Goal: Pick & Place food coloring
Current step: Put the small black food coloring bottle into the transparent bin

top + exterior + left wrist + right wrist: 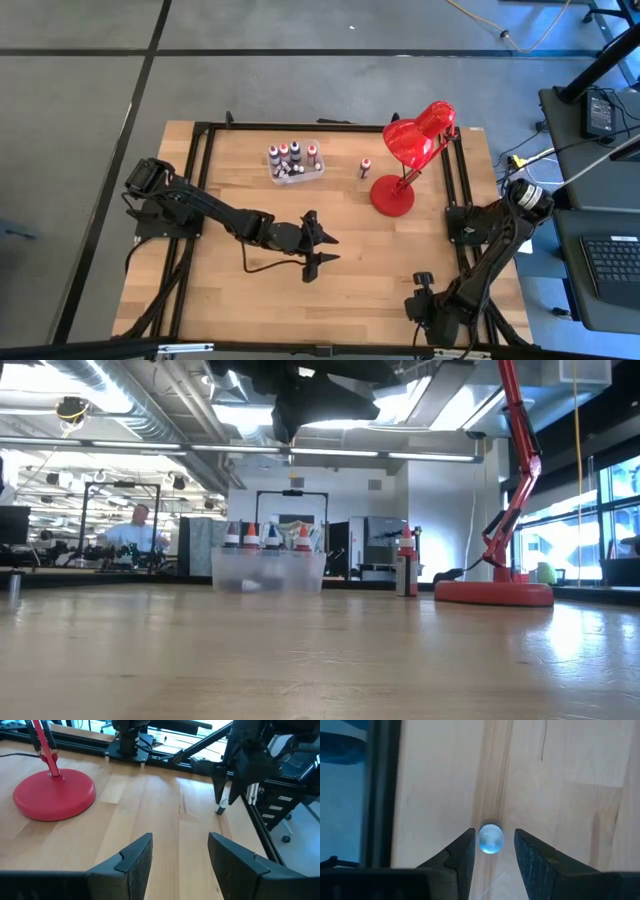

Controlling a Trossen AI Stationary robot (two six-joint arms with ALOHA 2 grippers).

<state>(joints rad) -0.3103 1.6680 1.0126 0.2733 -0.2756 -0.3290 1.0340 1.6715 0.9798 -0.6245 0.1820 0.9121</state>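
The surface (330, 285) is made of pale wooden planks, smooth, with a soft sheen seen in the low view. A black metal frame (300, 127) is set around it. The lamp (412, 150) is finished in glossy red, its base (54, 795) smooth and lightly reflective. The box (268, 571) is of clear, slightly cloudy plastic. The fingers (130, 862) of the left hand are moulded in matt dark plastic, faintly textured. Between the right hand's fingers (532, 862) a rounded blue item (491, 839) looks glossy and translucent.
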